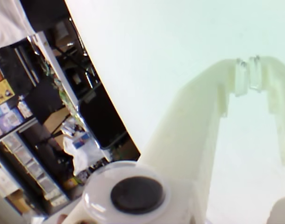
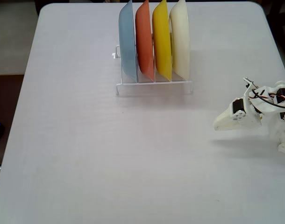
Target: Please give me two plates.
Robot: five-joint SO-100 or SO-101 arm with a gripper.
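The cream-white plate (image 2: 180, 39) and the yellow plate (image 2: 162, 39) are standing on edge in a white wire rack (image 2: 154, 85) near the far edge of the tabletop (image 2: 86, 154), a little right of its middle in the fixed view. They are filling the two right-hand slots, the cream one outermost and the yellow one just beside it; an orange plate (image 2: 143, 39) and a light blue plate (image 2: 127, 42) are taking the two slots to the left. Standing upright, with gaps between them, the plates are offering their rims to a pincer coming in from the side or above (a flat stack would give no such edge), and the cream one, at the open end nearest the arm, is probably the easiest to reach first.

The gripper (image 2: 217, 125) is resting low near the right edge of the tabletop, well apart from the rack and pointing left. In the wrist view the gripper (image 1: 251, 74) is showing its two pale fingers meeting at the tips with nothing between them, so it is closed and empty, though the glare there is making the last sliver of gap hard to judge.

The tabletop is a pale, matt surface with rounded corners, bare apart from the rack and the arm. Beyond one edge, the wrist view is catching cluttered shelving (image 1: 21, 140) and a dark screen (image 1: 103, 121).
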